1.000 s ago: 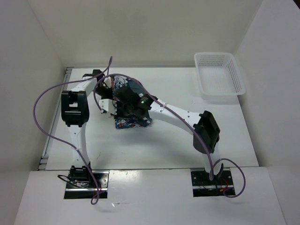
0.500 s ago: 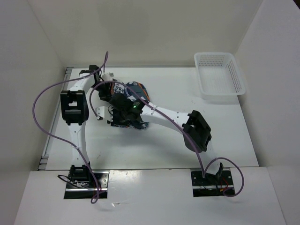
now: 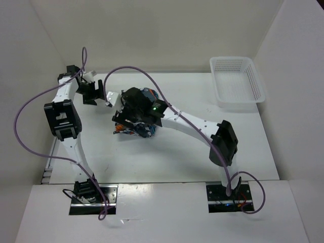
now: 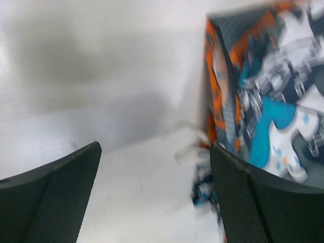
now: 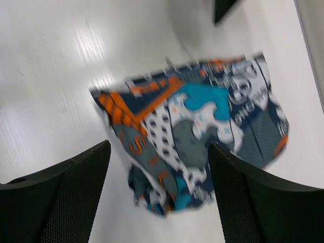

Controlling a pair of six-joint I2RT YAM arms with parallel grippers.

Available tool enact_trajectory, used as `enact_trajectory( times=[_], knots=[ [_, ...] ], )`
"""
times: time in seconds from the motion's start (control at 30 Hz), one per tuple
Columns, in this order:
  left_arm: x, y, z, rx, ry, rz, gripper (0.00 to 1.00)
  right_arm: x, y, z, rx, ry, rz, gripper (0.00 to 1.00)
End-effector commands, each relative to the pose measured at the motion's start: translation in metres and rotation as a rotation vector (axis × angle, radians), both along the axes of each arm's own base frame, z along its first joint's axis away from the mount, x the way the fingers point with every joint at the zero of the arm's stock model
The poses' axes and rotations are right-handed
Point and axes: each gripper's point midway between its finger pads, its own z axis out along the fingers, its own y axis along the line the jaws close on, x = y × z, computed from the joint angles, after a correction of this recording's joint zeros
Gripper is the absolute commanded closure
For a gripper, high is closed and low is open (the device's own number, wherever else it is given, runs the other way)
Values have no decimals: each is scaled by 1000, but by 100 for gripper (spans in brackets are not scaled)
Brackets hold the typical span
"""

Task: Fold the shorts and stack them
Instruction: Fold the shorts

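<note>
**Shorts bundled left of centre on the table, both grippers open and off them**

The shorts point(image 5: 197, 121) lie in the middle depth of the table point(image 3: 177, 152), a little left of centre, as a loose, partly folded bundle. In the right wrist view the print faces up across a fairly flat panel, while one end is rumpled and bunched. That view is blurred, so I cannot count the layers.

The right gripper point(image 5: 159, 195) hangs directly over the bundle with its fingers spread wide and nothing between them. I see table and cloth below it, not a grip.

Farther back and to the left, the left gripper point(image 4: 152, 202) also has its fingers well apart and empty. The edge of the shorts sits just beside its right finger, and I cannot tell whether they touch. In the far right corner stands the white basket point(image 3: 238, 104), well apart from everything.

I judge the fabric to be light, limp and not fragile. It should slide easily on this smooth tabletop, and it would sag or fall open if I lifted it by one point. I would pinch it at two corners of the flatter end, one gripper each, catching every layer. I would keep it low and drag rather than carry. The rumpled end needs smoothing before it can stack neatly.
</note>
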Motion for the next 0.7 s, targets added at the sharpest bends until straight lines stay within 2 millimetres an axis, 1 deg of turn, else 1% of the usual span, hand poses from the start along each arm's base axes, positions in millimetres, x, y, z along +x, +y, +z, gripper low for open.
enact_trajectory(
  times=[0.0,0.03,0.07,0.1,0.13,0.17,0.2,0.23,0.27,0.3,0.33,0.37,0.4,0.43,0.47,0.5,0.53,0.57,0.6,0.63,0.67],
  knots=[
    [-49,-35,45,-76,31,-53,5,18,-49,19,-7,-107,-173,18],
    [-62,-38,41,-85,66,-52,5,14,-70,-16,-85,-88,-217,18],
    [-76,-44,45,-106,83,-56,4,15,-83,-10,-63,-91,-258,16],
    [-97,-54,31,-139,156,-66,4,9,-96,-33,-95,-59,-290,16],
    [-106,-59,29,-164,174,-70,0,10,-105,-40,-70,-20,-361,16],
    [-112,-71,30,-208,181,-90,0,15,-120,-52,-70,-6,-433,16],
    [-117,-75,32,-230,184,-95,0,16,-125,-57,-58,24,-469,16],
    [-124,-83,28,-255,208,-107,0,18,-126,-58,-15,69,-522,16],
    [-124,-83,28,-256,209,-107,0,16,-125,-70,-15,115,-518,16],
    [-128,-86,20,-247,235,-112,0,20,-126,-80,-10,131,-539,16],
    [-126,-89,17,-246,235,-122,0,21,-123,-84,6,146,-555,16],
    [-129,-89,14,-248,245,-121,0,23,-120,-89,13,155,-564,16],
    [-132,-90,8,-254,267,-118,0,26,-122,-96,9,171,-584,16],
    [-133,-93,8,-252,269,-127,0,29,-121,-106,23,209,-626,16],
    [-138,-100,1,-257,297,-140,0,33,-124,-113,23,225,-650,16],
    [-145,-101,-2,-263,324,-137,0,42,-128,-112,37,233,-679,16],
    [-149,-106,-5,-264,344,-150,4,47,-130,-120,40,247,-715,18],
    [-154,-113,-7,-279,360,-163,6,50,-130,-120,38,261,-714,19],
    [-156,-116,-6,-305,378,-163,8,45,-124,-121,51,309,-668,19],
    [-161,-117,-7,-310,399,-161,13,41,-119,-124,46,339,-641,20],
    [-164,-122,-5,-323,406,-170,16,36,-117,-126,47,369,-630,20]
  ],
)
